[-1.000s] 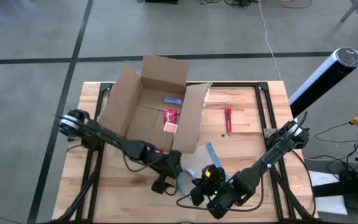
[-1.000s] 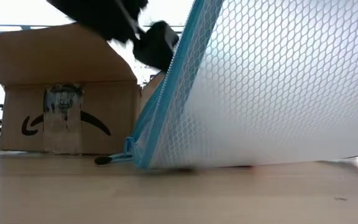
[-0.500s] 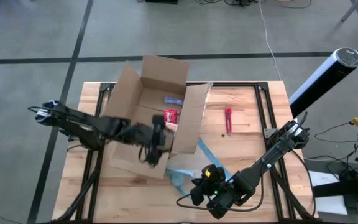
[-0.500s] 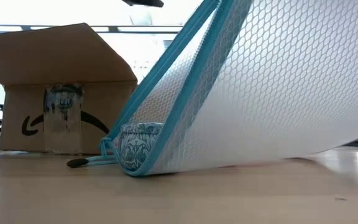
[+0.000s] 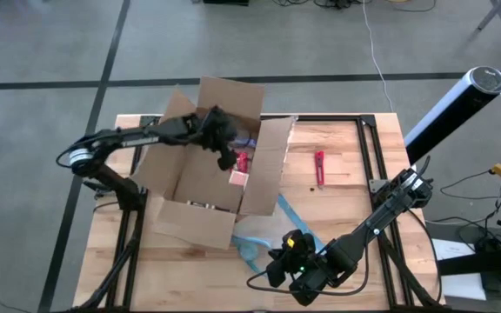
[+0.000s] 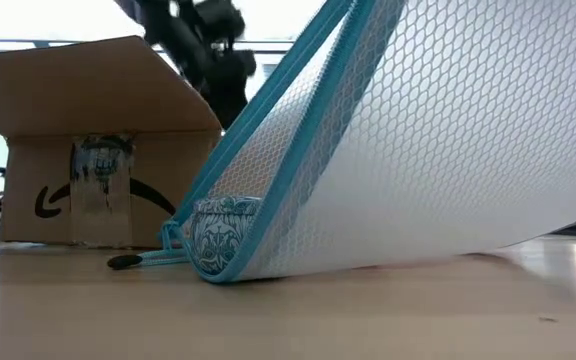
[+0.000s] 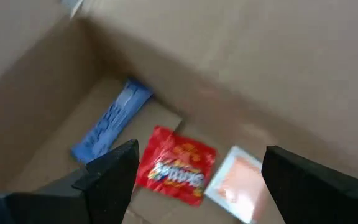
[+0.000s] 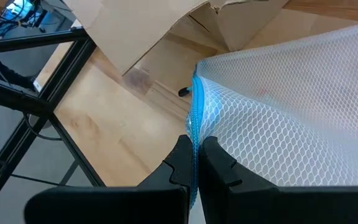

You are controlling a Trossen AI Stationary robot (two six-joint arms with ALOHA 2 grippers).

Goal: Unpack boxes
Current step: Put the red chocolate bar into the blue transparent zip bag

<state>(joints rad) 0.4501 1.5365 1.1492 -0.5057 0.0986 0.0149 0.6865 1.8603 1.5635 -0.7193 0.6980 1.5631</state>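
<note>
The brown cardboard box [image 5: 200, 169] stands open at the table's far left, flaps spread. On its floor lie a red packet [image 7: 176, 165], a blue packet [image 7: 110, 121] and an orange-white packet [image 7: 238, 183]. My left gripper [image 5: 227, 158] hovers open above them, inside the box mouth, touching nothing. A clear mesh pouch with a blue edge [image 5: 272, 228] lies near the table's front, and my right gripper [image 5: 275, 261] is shut on it. A small patterned thing [image 6: 218, 235] shows inside the pouch's gaping mouth. My right gripper pinches the pouch's blue zip edge [image 8: 196, 127] between its two fingertips, coming from the table's near right. The held edge is raised, and the pouch slopes down from it with its lower side [image 6: 368, 262] on the table.
A small red tool [image 5: 319, 167] lies on the wood to the right of the box. A black zip pull [image 6: 128, 261] rests on the table by the pouch's mouth. A white-and-black cylinder [image 5: 450, 109] stands off the far right corner. Bare wood shows at the near left.
My left gripper has left the pouch near the table's front and swung up and toward the far edge, ending over the open box. The pouch's mouth has fallen open at its low end, showing the patterned thing inside. My right gripper has kept its hold.
</note>
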